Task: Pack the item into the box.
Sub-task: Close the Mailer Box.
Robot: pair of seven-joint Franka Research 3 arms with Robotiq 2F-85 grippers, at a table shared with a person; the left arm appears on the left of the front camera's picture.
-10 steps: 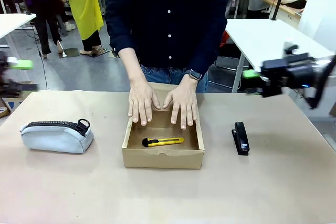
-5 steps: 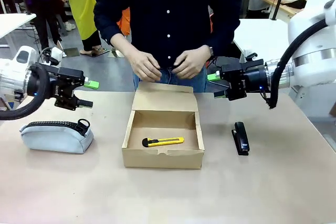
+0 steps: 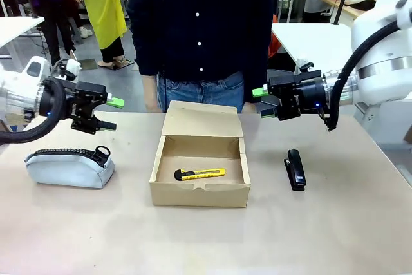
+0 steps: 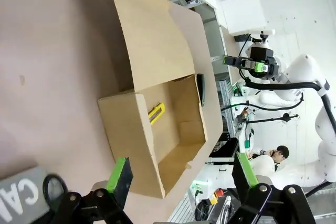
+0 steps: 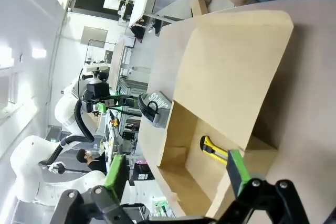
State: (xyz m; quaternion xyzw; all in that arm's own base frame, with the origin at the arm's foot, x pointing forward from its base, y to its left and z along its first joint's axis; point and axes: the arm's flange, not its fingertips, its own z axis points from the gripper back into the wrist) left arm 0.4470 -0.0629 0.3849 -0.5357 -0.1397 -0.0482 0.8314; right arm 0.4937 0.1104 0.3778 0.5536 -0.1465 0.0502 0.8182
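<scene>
The yellow utility knife lies flat on the floor of the open brown cardboard box at the table's middle, its flap lid tilted up at the back. The knife and the box also show in the left wrist view, and the knife and the box in the right wrist view. My left gripper hovers open above the table left of the box. My right gripper hovers open to the right of the lid. Both hold nothing.
A grey zippered pouch lies at the left under my left gripper. A black stapler lies right of the box. A person in a dark shirt stands at the far edge behind the box, arms down.
The person lifted both hands off the box and dropped them to the sides. Both arms swung in from the sides and now hover beside the box. The lid stands open.
</scene>
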